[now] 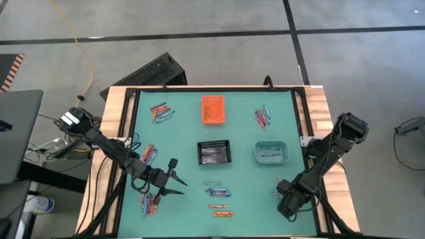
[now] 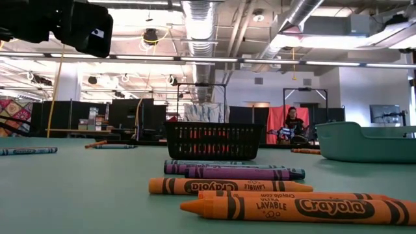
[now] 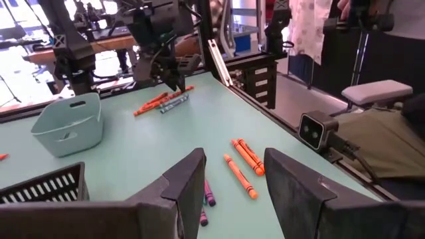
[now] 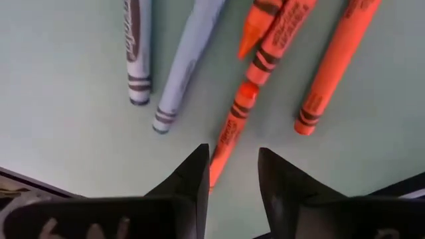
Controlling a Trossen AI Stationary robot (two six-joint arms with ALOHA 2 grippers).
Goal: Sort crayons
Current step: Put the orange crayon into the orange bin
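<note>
Crayons lie in small groups on the green table. A near-right group holds blue crayons [image 4: 186,60] and orange crayons [image 4: 335,63]. My right gripper [image 4: 232,166] points down over this group [image 1: 275,193], open. One orange crayon's [image 4: 232,129] end lies under the gap between its fingers, and I see no touch. My left gripper [image 3: 232,179] is open and level above the table at near left [image 1: 174,180]. Ahead of it lie orange crayons [image 3: 243,159] and a purple crayon [image 3: 209,192], the same ones that lie closest in the low view [image 2: 292,208].
An orange bin [image 1: 213,109] stands at the far centre, a black mesh bin [image 1: 215,153] at the centre and a teal bin [image 1: 271,152] to its right. More crayon groups lie at far left [image 1: 161,111], far right [image 1: 262,117] and left [image 1: 149,154].
</note>
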